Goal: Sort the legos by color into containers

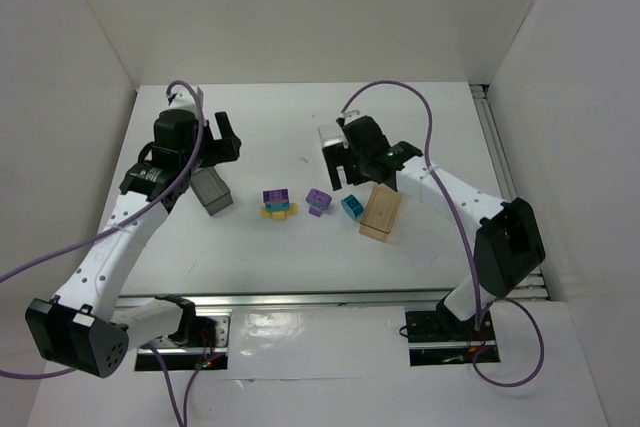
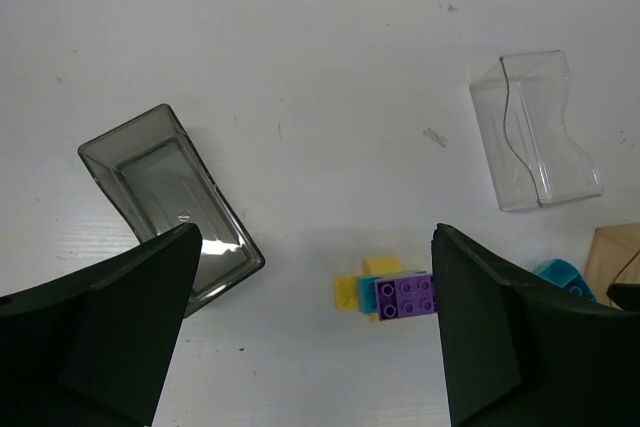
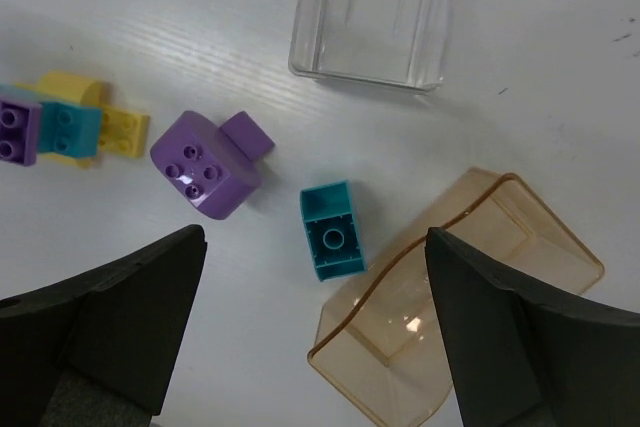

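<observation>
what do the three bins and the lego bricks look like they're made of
Clear bin: probably thin rigid plastic, glossy; the table shows straight through. Tan bin: likely the same, tinted translucent amber, with bright glints. Dark grey bin: smoky see-through plastic, glare on its floor. Purple brick and teal brick: opaque moulded plastic, smooth with a soft sheen, studs on the purple one.

- Table point(image 3: 120, 37): white, matt, with a faint fine grain.
- Dark grey bin point(image 2: 165, 187): smoky see-through plastic, glossy, with bright glints along its near wall.
- Clear bin point(image 2: 535, 132): transparent plastic, smooth and shiny.
- Tan bin point(image 3: 470, 287): translucent amber plastic, glossy at the rim.
- Purple brick point(image 3: 205, 167), teal brick point(image 3: 332, 232), yellow brick point(image 3: 120, 130): smooth opaque plastic with a soft sheen.
- Left gripper point(image 2: 315, 235), fingers point(image 2: 100, 327): matt black plastic.
- Rail point(image 1: 330, 297) at the table's near edge: bare silvery metal.
</observation>
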`<action>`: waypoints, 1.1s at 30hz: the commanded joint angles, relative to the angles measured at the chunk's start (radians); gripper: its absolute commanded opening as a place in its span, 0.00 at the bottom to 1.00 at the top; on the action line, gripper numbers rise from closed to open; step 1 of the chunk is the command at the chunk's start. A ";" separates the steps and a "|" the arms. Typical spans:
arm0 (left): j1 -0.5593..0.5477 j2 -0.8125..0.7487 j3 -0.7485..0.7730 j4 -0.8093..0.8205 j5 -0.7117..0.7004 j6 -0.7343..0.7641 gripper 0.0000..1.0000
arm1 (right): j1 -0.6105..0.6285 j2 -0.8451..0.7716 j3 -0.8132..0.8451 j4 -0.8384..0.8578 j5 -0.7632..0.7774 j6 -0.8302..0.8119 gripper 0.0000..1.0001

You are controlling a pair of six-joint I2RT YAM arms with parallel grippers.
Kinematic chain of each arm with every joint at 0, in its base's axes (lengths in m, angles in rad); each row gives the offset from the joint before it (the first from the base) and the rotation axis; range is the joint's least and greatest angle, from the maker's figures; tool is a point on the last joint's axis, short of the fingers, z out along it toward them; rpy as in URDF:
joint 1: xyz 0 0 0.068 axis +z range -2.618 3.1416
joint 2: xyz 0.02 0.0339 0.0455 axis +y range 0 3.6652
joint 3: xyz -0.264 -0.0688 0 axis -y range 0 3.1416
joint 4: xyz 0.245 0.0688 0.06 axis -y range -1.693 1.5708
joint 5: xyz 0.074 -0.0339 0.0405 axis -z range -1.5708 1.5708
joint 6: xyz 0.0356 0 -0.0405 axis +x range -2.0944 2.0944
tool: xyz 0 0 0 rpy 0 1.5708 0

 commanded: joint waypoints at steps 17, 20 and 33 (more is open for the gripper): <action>0.023 0.022 0.003 -0.043 0.038 -0.007 1.00 | 0.034 0.164 -0.073 0.074 -0.044 -0.112 0.82; 0.032 0.013 -0.006 -0.043 0.028 0.004 1.00 | 0.034 0.196 -0.073 0.074 -0.032 -0.103 0.80; 0.050 -0.015 -0.036 -0.043 -0.007 0.024 1.00 | 0.034 0.150 -0.060 0.065 0.018 -0.074 0.24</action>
